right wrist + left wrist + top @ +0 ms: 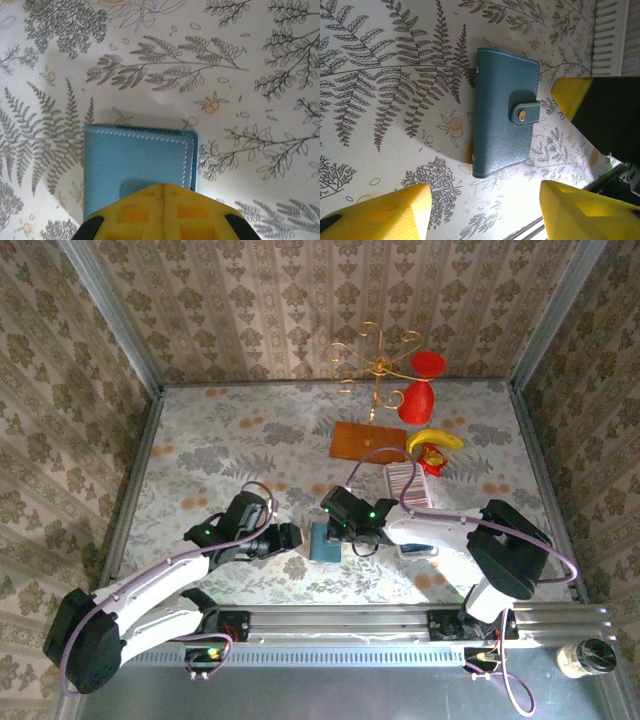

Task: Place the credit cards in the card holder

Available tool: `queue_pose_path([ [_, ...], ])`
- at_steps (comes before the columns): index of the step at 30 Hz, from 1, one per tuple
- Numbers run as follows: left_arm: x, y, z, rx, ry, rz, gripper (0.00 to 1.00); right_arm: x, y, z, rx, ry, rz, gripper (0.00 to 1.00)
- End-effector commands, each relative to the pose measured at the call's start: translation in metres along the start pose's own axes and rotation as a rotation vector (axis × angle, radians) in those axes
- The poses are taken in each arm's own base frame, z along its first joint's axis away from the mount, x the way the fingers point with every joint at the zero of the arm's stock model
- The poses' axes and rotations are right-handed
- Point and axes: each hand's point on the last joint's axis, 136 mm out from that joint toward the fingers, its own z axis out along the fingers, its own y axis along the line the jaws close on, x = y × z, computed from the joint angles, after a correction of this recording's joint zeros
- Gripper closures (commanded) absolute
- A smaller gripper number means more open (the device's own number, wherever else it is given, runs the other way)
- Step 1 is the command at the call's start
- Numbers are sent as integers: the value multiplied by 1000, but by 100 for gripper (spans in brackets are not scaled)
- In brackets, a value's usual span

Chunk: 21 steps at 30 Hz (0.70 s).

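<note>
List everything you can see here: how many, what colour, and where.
card holder: one, teal-blue, closed, flat on the cloth, near centre.
credit cards: number unclear, pale, in the tray.
tray: one, whitish, right of centre.
board: one, orange-brown, beyond the tray.
wire stand: one, gold, at the back.
red pieces: two, red, beside the stand.
banana: one, yellow, right of the board.
jar: one, pale, near right corner, off the cloth.
left fingers: two, yellow, apart, near the holder.
right fingers: two, yellow, together, over the holder's edge.
</note>
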Motion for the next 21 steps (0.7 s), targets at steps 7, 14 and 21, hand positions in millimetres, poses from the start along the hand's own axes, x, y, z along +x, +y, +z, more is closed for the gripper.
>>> queue_pose_path([
  [7,2,-4,5,30,-3,5,45,9,-19,18,78,22,25,100],
  [14,3,-3,17,23,3,-3,45,23,-46,25,125,35,48,100],
  [21,6,-15,40,41,43,6,47,29,-56,30,114,46,62,100],
])
